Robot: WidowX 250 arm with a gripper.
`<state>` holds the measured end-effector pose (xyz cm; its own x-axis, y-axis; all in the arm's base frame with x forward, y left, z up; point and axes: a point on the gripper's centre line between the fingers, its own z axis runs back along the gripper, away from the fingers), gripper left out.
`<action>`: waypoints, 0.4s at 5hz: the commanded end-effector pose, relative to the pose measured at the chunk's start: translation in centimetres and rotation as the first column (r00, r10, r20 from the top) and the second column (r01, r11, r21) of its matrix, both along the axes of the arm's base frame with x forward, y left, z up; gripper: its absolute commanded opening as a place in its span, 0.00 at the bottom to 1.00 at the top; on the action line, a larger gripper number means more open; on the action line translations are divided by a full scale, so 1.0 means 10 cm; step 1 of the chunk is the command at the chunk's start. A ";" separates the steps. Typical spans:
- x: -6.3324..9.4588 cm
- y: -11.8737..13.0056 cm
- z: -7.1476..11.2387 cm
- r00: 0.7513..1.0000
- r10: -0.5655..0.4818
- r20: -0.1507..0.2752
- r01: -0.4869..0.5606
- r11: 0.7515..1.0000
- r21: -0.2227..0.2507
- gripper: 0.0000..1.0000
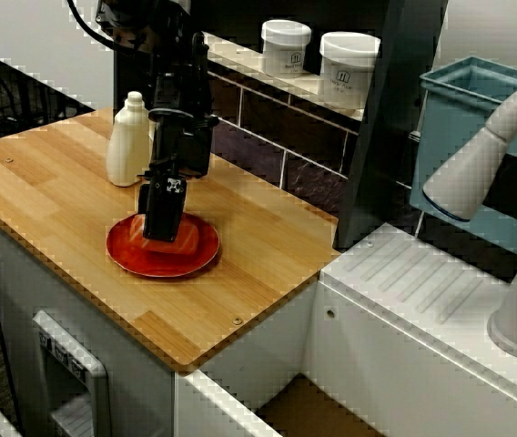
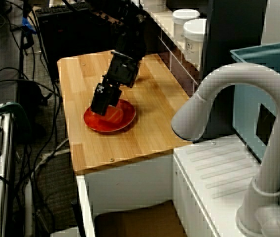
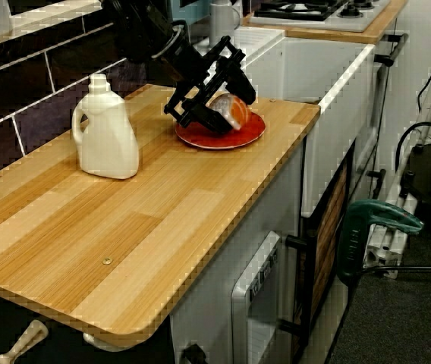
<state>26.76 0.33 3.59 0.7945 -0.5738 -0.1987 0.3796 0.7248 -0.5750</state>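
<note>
As the black two-fingered gripper (image 3: 217, 115) leans down onto the round red plate (image 3: 223, 142), its fingertips sit at the orange, rounded object with a pale side (image 3: 235, 111) that lies on that plate. In the view from the counter's end, the jaws stand part open on either side of the object and close against it. Whether they press it or merely bracket it cannot be told. The arm's own body hides the contact in the view from above and in the view past the tap. The object rests on the plate, and nothing shows it raised.

The plate lies flat on the light wooden countertop (image 3: 124, 220), near the end that meets the white sink unit (image 1: 422, 291). A white plastic bottle with a handle (image 3: 105, 130) stands upright, apart from the plate, toward the dark tiled wall (image 1: 268, 127).

Judged from these pictures, the step in hand is the grasp itself, with the tool down at the object and no lift begun. The next move calls for the fingers to close squarely on the rounded flanks without nudging the shallow plate. A straight rise clear of the rim would follow, since a rounded thing may slip from a tilted pinch.
</note>
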 end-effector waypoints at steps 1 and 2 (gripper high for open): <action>0.10 0.06 0.06 1.000 0.008 0.018 -0.009 0.999 0.031 1.00; 0.11 0.07 0.05 1.000 0.011 0.017 -0.012 0.999 0.035 1.00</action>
<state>27.43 0.74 3.46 0.7956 -0.5619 -0.2264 0.3637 0.7420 -0.5632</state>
